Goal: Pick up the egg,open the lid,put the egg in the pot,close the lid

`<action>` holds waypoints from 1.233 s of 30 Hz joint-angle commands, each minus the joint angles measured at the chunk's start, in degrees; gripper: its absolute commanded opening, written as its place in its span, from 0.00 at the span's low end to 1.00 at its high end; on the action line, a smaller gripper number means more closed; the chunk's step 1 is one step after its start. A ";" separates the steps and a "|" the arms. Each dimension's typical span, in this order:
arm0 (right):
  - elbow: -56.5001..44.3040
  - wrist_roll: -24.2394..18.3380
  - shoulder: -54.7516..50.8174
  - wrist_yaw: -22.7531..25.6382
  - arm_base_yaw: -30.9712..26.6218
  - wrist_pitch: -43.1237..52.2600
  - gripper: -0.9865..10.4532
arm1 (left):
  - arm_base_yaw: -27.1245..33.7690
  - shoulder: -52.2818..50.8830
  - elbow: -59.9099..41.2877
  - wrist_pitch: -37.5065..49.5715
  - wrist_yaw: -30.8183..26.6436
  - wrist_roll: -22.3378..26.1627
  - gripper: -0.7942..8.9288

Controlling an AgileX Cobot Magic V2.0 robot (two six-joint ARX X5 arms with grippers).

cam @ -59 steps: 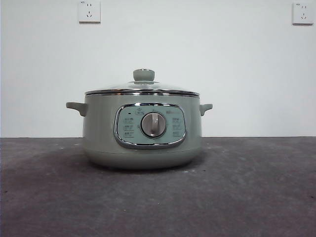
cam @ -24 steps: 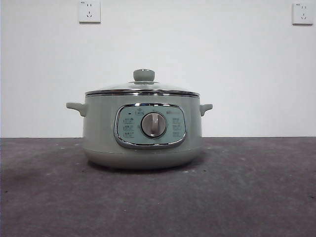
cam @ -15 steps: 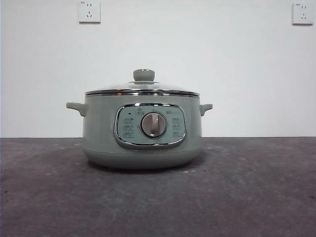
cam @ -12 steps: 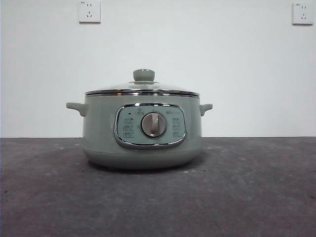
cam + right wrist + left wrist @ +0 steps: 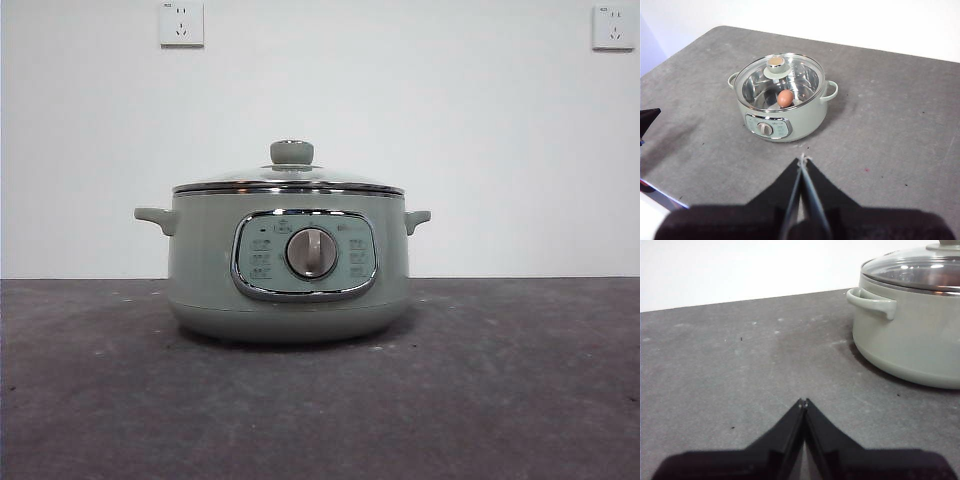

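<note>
In the front view nothing differed from the earlier frames: the pot (image 5: 288, 270) stood at the middle of the dark desk (image 5: 520, 400), the lid (image 5: 288, 182) seated on its rim, its dial at 6 o'clock from the knob, and no arm showed. In the left wrist view the left end effector (image 5: 803, 402) hovered low over bare desk with its jaws pressed together and empty, the pot's side handle (image 5: 872, 300) well apart from it. In the right wrist view the right end effector (image 5: 802, 159) hung high, jaws likewise closed and empty, while the egg (image 5: 785, 97) lay inside the pot under the glass lid.
</note>
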 commanded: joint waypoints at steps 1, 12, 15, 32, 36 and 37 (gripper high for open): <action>-0.46 0.44 0.00 0.24 0.04 -1.38 0.09 | 0.17 -0.09 -0.61 0.61 -0.17 -1.05 0.08; -0.46 0.44 0.02 0.26 0.04 -1.38 0.09 | 0.17 0.61 -0.61 0.61 -0.17 -1.05 0.08; -0.46 0.44 0.09 0.24 0.04 -1.38 0.09 | 0.17 0.81 -0.61 0.61 -0.17 -1.05 0.08; -11.28 -10.99 -7.91 2.10 -18.58 15.72 0.09 | 0.17 0.94 -0.61 0.61 -0.17 -1.05 0.08; -26.05 -10.88 -15.10 1.46 -24.98 30.34 0.09 | 0.17 0.94 -0.61 0.61 -0.17 -1.05 0.08; -29.75 -10.73 -16.68 0.37 -26.27 33.75 0.09 | 0.17 0.94 -0.61 0.61 -0.17 -1.05 0.08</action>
